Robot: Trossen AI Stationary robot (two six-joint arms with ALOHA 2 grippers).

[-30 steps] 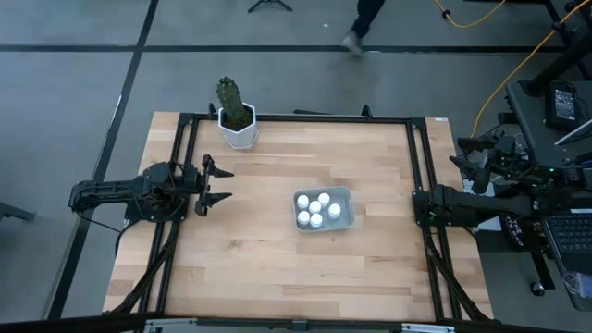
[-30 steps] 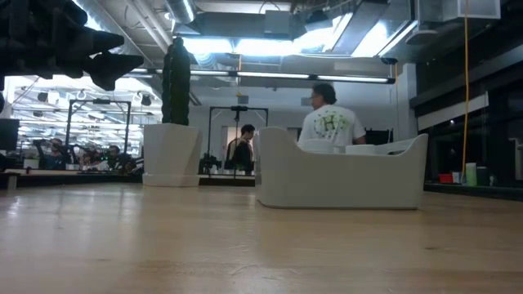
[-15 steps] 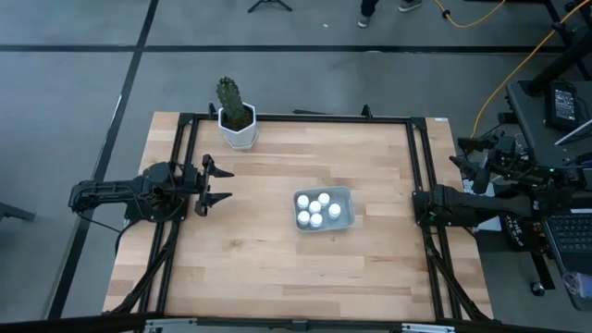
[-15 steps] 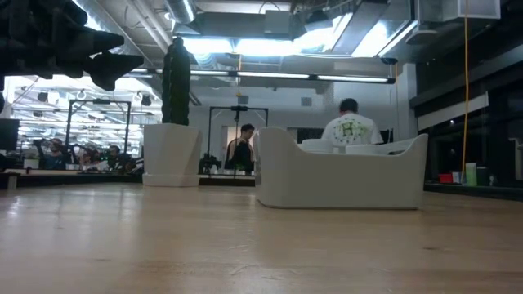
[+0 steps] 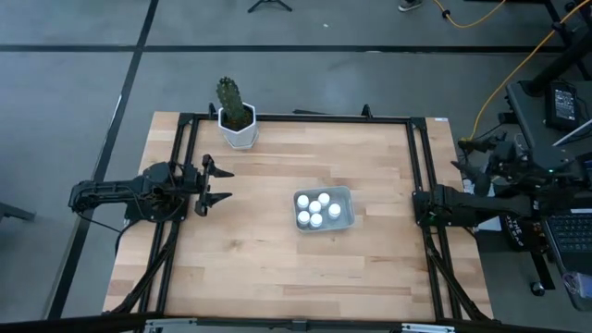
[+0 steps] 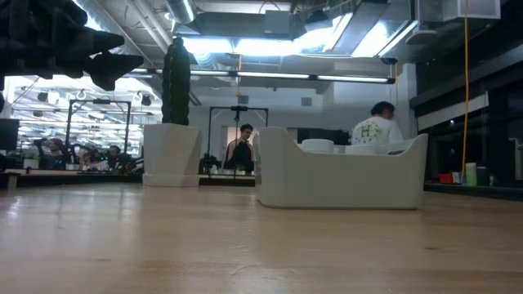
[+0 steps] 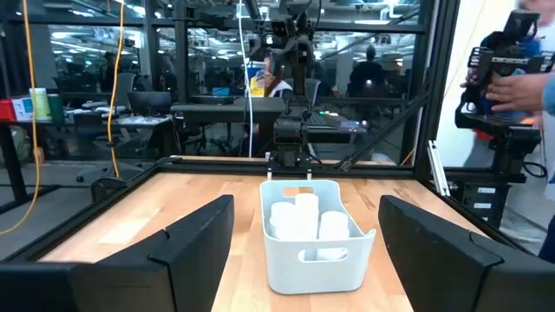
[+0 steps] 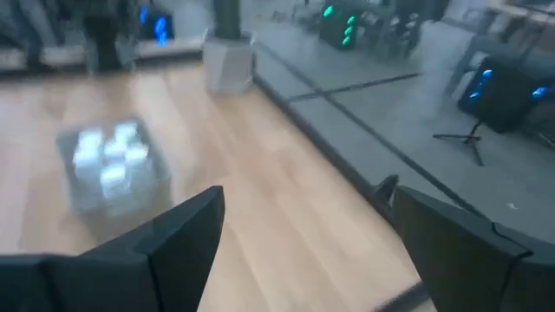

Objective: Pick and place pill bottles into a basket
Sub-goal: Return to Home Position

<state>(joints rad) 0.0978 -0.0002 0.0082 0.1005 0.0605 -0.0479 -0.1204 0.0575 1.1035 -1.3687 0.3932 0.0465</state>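
Homing step, prob. near done: pill bottles (image 5: pixel 315 211) sit in the basket (image 5: pixel 349 199) right of table (image 5: pixel 277 268) centre, left arm (image 5: pixel 139 196) & right arm (image 5: pixel 462 205) at side edges, jaws apart; next move just needs settling, no grasp.

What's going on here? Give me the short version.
Nothing is being handled. Several small white pill bottles sit inside the pale grey-blue plastic basket in the middle of the wooden table. The left end effector hangs open and empty over its left side; the right end effector, also open and empty, sits at the right edge.
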